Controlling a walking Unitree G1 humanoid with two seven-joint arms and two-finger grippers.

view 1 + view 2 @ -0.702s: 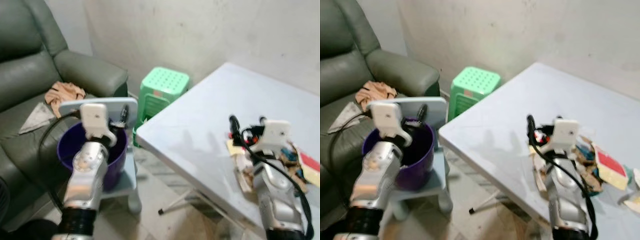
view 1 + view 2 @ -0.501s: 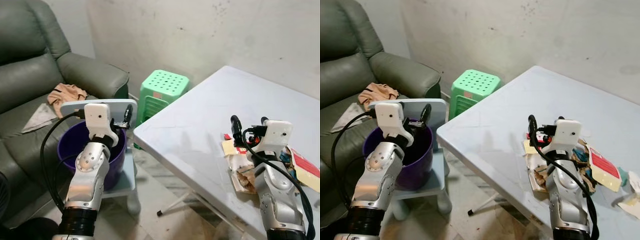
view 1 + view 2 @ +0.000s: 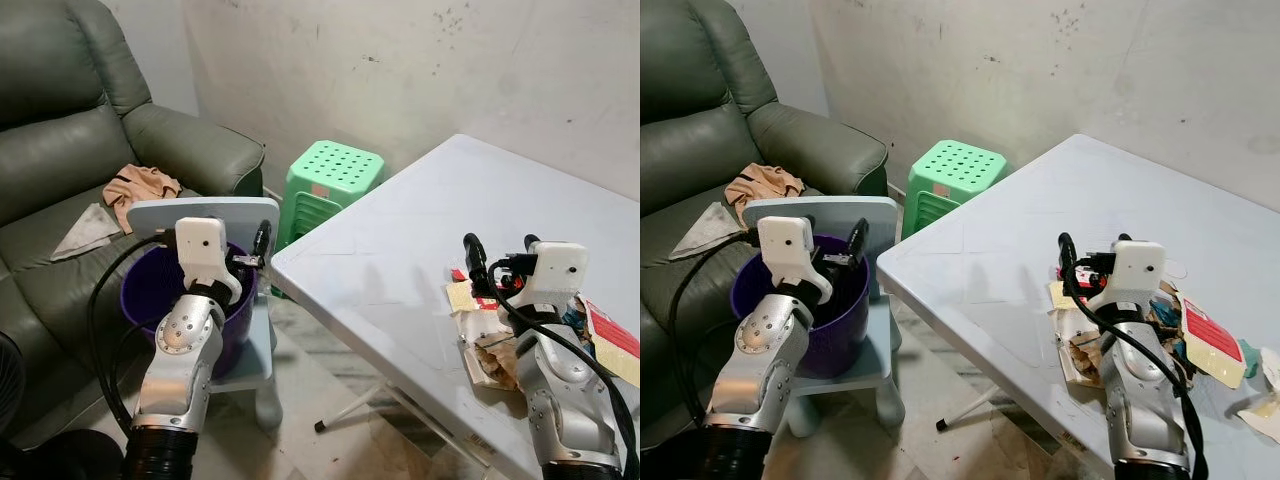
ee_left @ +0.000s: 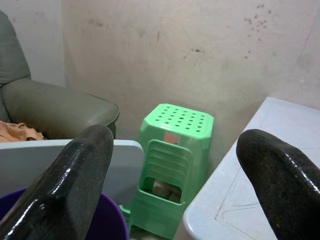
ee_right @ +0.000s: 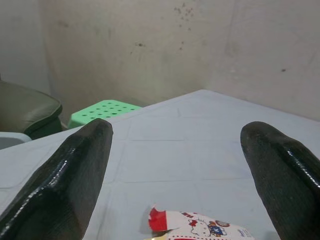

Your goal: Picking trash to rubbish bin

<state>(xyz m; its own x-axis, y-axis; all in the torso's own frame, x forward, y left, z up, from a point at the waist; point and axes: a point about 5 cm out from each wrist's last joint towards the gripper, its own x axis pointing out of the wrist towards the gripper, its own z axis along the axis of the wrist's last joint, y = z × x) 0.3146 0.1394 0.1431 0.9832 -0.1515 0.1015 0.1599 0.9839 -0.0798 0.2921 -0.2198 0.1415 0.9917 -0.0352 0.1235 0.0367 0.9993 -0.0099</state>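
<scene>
Right tool point(image 3: 497, 246) open wide, empty, poised over the wrapper pile point(image 3: 485, 345) at worktop point(image 3: 400, 260) near edge; nearer arm. Left tool point(image 3: 853, 243) open, empty, above purple bin point(image 3: 840, 335).

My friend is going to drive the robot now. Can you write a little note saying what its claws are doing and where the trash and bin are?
Left claw: open, empty, over the purple bin on the small blue chair.
Right claw: open, empty, above the table, just over the trash pile.
Done: nothing can be made out inside the bin.
Left: grab wrappers from the pile at the table's near right, drop each into the bin.
</scene>
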